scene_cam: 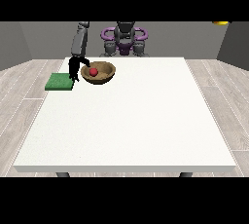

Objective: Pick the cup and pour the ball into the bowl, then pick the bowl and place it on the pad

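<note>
A brown wooden bowl [103, 75] stands at the table's far left, with a red ball [93, 72] lying inside it. Left of the bowl, a flat green pad [60, 82] lies at the table's left edge. The black hand at the view's left [74, 68] hangs from a grey forearm between the pad and the bowl, right against the bowl's left rim. Whether it holds the rim is not discernible. The yellow cup's bottom edge is visible, and a sliver of the other black hand shows beside it at the view's top right.
The white table [131, 121] stretches wide toward the camera. The robot's torso [125, 38] stands behind the far edge. The yellow cup [221, 23] shows at the top right corner.
</note>
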